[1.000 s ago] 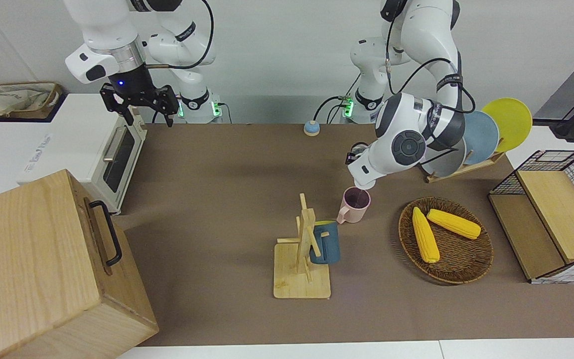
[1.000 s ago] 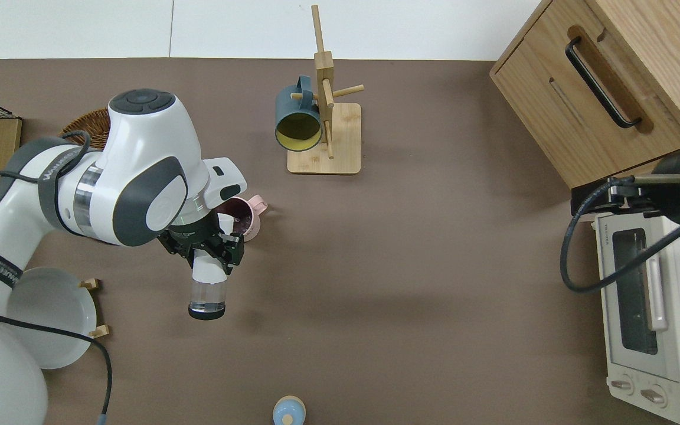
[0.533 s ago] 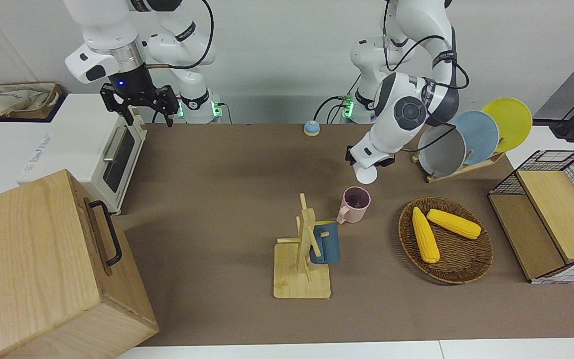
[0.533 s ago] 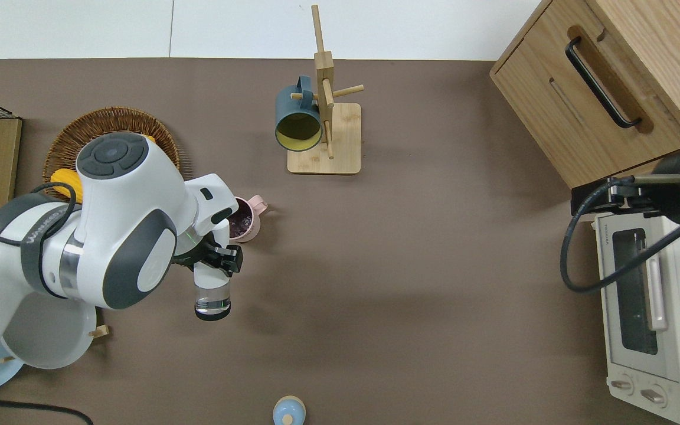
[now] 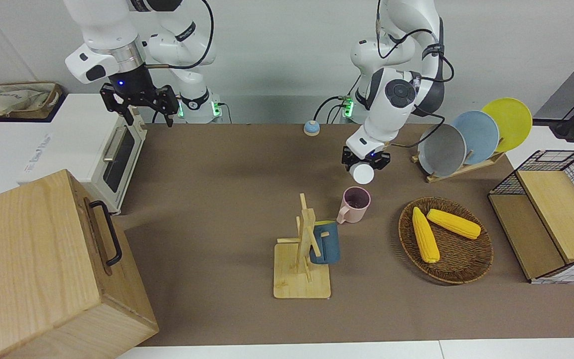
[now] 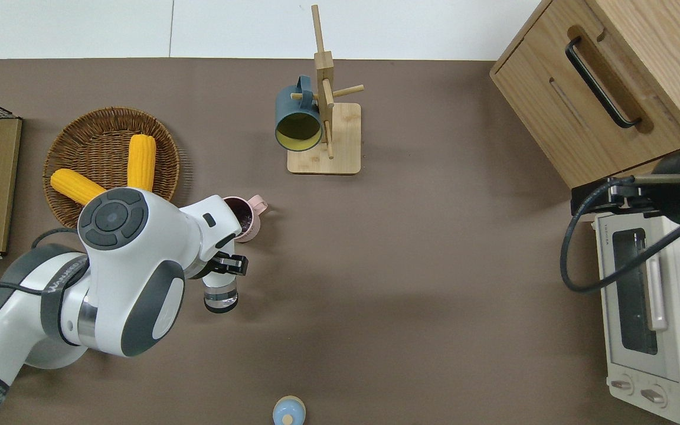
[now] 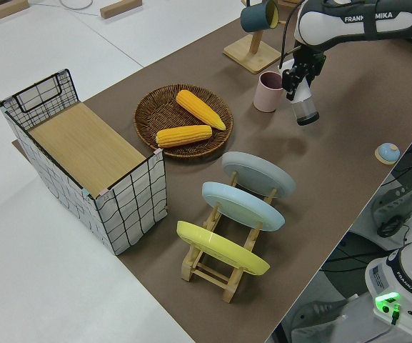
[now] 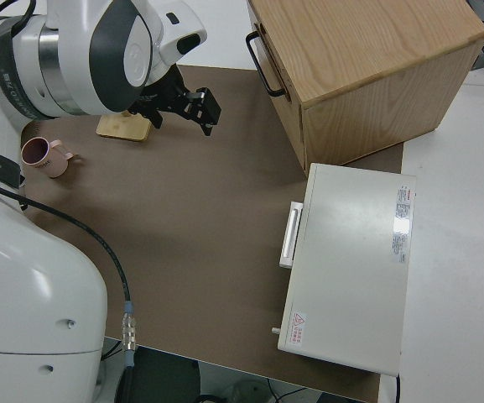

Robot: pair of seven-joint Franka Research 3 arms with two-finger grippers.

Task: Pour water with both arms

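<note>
My left gripper (image 6: 222, 271) is shut on a clear bottle (image 6: 220, 297) with a white top and a dark base. It holds the bottle in the air over the bare brown mat, beside the pink mug (image 6: 245, 211). In the left side view the bottle (image 7: 304, 106) hangs close to upright, tilted a little, below the left gripper (image 7: 296, 76). The pink mug (image 5: 355, 204) stands upright with something dark inside. The right arm is parked, its gripper (image 5: 148, 115) open and holding nothing.
A wooden mug rack (image 5: 301, 269) with a blue mug (image 5: 326, 243) stands farther from the robots than the pink mug. A wicker basket (image 5: 466, 269) holds two corn cobs. Plate rack (image 5: 466, 167), wire crate (image 5: 566, 164), wooden cabinet (image 5: 43, 269), toaster oven (image 5: 112, 154), small blue knob (image 5: 311, 128).
The left arm turned its gripper while staying by the pink mug, and the bottle swung from steeply tipped at the mug to nearly upright. The right arm stayed put.
</note>
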